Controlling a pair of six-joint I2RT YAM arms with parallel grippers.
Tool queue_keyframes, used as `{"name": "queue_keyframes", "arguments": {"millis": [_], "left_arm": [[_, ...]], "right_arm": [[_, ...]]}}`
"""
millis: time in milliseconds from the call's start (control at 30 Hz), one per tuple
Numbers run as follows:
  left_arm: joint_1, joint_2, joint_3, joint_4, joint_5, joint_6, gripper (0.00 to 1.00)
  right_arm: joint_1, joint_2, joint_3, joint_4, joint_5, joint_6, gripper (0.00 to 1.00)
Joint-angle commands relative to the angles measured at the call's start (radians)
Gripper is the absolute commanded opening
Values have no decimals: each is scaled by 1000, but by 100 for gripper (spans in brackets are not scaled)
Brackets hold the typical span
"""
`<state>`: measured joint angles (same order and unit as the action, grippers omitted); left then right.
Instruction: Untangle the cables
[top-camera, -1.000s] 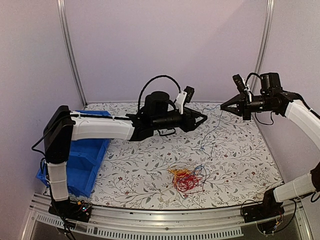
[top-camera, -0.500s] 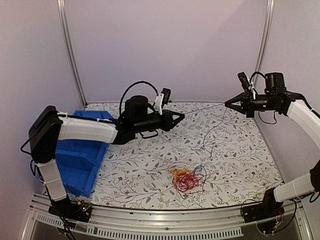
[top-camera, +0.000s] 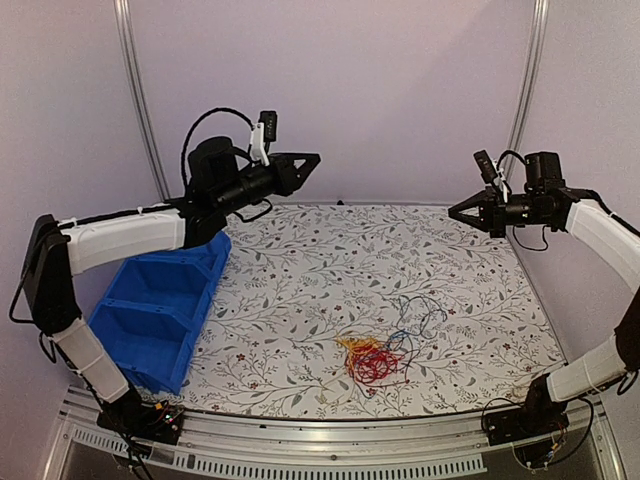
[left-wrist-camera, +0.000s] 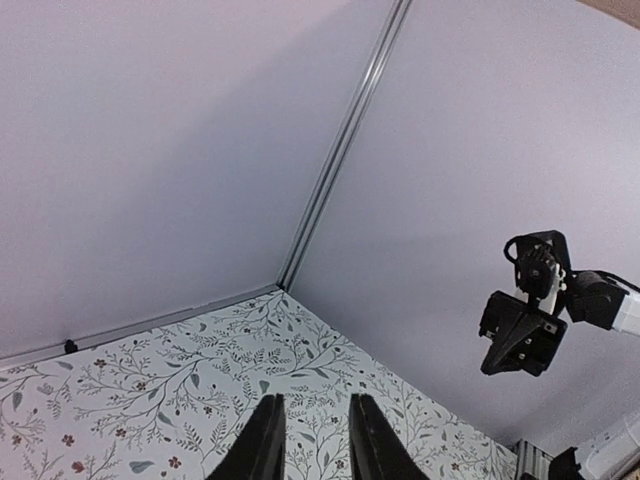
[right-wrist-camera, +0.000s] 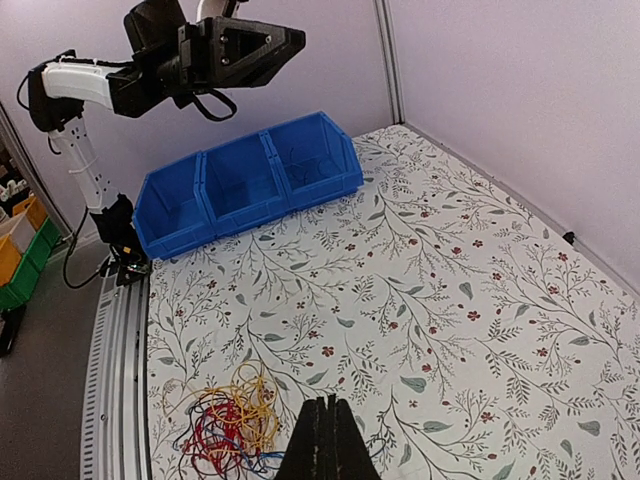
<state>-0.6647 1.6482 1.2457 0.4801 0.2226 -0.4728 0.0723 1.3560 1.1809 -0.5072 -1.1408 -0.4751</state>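
The cables lie as a small red, yellow and blue clump on the flowered cloth near the front; in the right wrist view the clump sits just left of my fingertips. Loose blue loops trail from it toward the back right. My left gripper is raised high at the back left; its jaws stand a little apart with nothing between them. My right gripper hovers above the right side of the table, jaws pressed together with no cable seen in them.
A blue three-compartment bin stands along the left edge of the table, also in the right wrist view. Purple walls with metal corner posts close in the back and sides.
My left arm has swung up and left, away from the right gripper. The blue cable stretched between the two grippers now lies in loose loops on the table beside the clump.
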Motion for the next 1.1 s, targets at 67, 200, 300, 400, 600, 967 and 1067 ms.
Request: {"name": "queue_keyframes", "arguments": {"millis": [67,200,300,400,600,967,1067], "left_arm": [[-71,104,92,-114,80,84,41],[-171,216,206,-317,51,209,48],[-229,332,323,-448,40,273,51],[-263,443,407,-530,67,283,54],[-329,638,546,-592,91,315,56],[-341,770,641,-613,132,295,45],[-340,796,665,-615,141,283,44]], "right_arm": [[8,6,-6,-16,14,-23,3],[8,-18,-22,-98,152,-106,24],[6,-28,-73,-140,270,-150,42],[6,-5,-115,-198,339,-205,47],[6,40,-214,-160,392,-192,55],[7,25,-289,-62,370,-120,56],[7,38,-282,-62,361,-119,56]]}}
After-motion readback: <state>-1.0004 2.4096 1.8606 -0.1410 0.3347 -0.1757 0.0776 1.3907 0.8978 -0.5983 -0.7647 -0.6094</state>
